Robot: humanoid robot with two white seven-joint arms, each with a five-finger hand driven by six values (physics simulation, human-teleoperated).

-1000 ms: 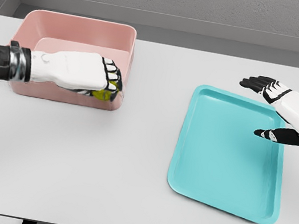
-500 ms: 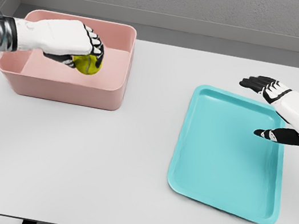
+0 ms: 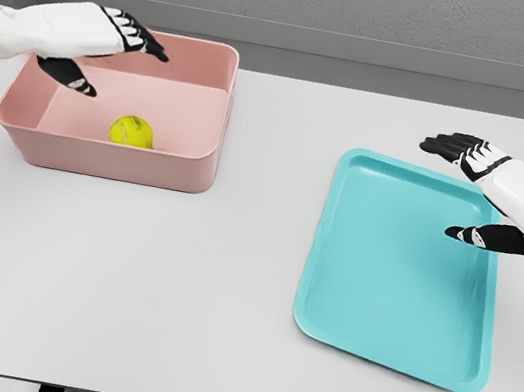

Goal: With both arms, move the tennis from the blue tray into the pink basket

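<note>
Hovering over the far left corner of the tabletop [image 3: 232, 252], the left hand [image 3: 72, 33] has its fingers [image 3: 140, 33] spread and holds nothing. It hangs above the back left part of the basket [image 3: 207, 136], which sits near the tabletop's far left corner. The ball [image 3: 132, 131] lies on the basket floor, close to the near wall and a little right of the basket's middle. From the left fingers it lies down and toward the near edge, well clear of them, with no contact. Being round, it offers no long axis to line up with.

Further right, the tray [image 3: 401, 271] lies flat toward the right edge, bare as far as I can see. The right hand [image 3: 486, 190] hangs over the tray's far right corner, fingers apart, holding nothing, well away from the ball.

By my reckoning the ball is already where the task wants it, and the left hand is much the nearer. What remains looks like drawing that hand up and clear without clipping the basket's rim.
</note>
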